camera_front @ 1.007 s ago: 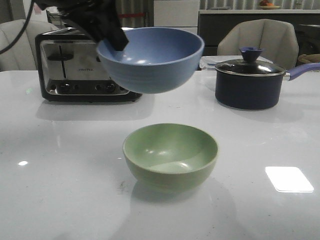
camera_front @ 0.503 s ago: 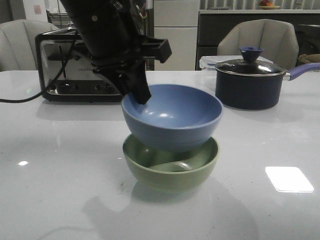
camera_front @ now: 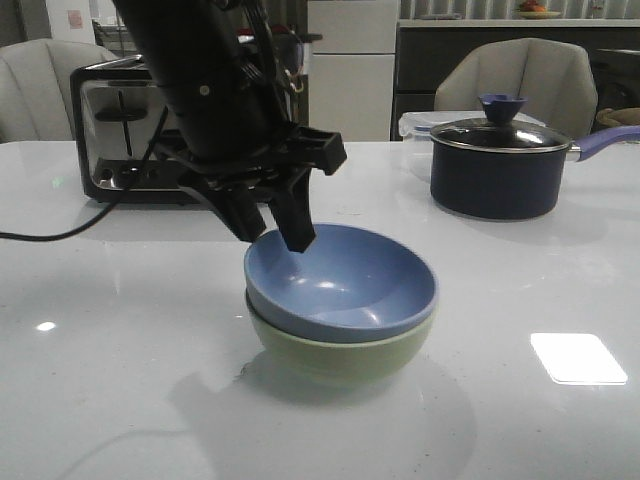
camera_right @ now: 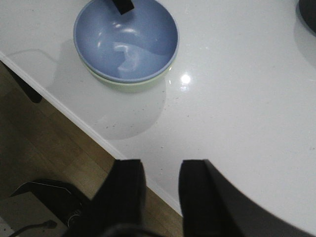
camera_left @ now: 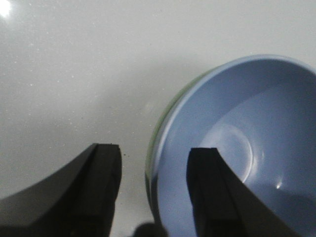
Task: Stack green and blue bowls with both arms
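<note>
Matte blue bowl (camera_front: 340,285) sits nested in the green bowl (camera_front: 340,350) at frame centre. Left gripper (camera_front: 270,235) is parted astride the blue rim, one finger inside, apparently not pinching. Right gripper (camera_right: 160,190) is parted, empty. Bowls look rigid, smooth, chippable; grip by rim.

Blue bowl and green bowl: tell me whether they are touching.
Touching. The front view shows the blue bowl nested in the green bowl, rims close together with no gap; the right wrist view agrees.
</note>
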`<state>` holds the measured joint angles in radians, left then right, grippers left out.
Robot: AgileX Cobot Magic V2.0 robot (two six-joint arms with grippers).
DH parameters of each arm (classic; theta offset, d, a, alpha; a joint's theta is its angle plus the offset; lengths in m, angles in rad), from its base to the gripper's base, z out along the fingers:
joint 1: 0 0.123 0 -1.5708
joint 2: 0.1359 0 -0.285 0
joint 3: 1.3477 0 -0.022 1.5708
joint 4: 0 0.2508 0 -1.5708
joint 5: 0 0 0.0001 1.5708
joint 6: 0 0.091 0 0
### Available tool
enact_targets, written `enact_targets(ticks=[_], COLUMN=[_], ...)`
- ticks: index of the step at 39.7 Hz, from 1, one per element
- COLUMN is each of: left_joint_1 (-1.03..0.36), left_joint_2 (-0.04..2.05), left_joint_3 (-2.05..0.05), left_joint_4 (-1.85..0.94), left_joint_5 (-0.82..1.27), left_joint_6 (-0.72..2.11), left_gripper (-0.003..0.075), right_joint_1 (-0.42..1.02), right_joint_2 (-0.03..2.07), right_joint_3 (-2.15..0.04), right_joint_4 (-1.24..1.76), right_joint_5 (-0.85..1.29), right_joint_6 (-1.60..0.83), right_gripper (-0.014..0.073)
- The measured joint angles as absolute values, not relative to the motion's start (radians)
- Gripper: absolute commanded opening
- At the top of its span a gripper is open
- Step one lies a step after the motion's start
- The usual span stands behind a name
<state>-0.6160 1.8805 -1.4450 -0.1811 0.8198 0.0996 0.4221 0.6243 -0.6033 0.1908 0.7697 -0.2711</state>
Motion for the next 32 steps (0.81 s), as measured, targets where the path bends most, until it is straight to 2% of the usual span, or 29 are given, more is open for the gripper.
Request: enact_targets(ticks=[9,32], left_joint_1=[-0.616,-0.616], left_joint_2=[1.675,0.978], left_joint_3=[-1.391,-0.918], left_joint_4=[-0.11,0.005], left_joint_5=[0.833,0.794], left_joint_6=[0.1,0.1], left_gripper=[0.036,0.036], right_joint_1=[0.422,0.422], right_joint_2=[0.624,0.624], right_joint_3=[-0.603,-0.603], right_joint_4=[0.191,0.191], right_joint_5=[0.77,0.77], right_joint_6=[-0.271,-0.271], right_gripper=[0.0329,0.0329])
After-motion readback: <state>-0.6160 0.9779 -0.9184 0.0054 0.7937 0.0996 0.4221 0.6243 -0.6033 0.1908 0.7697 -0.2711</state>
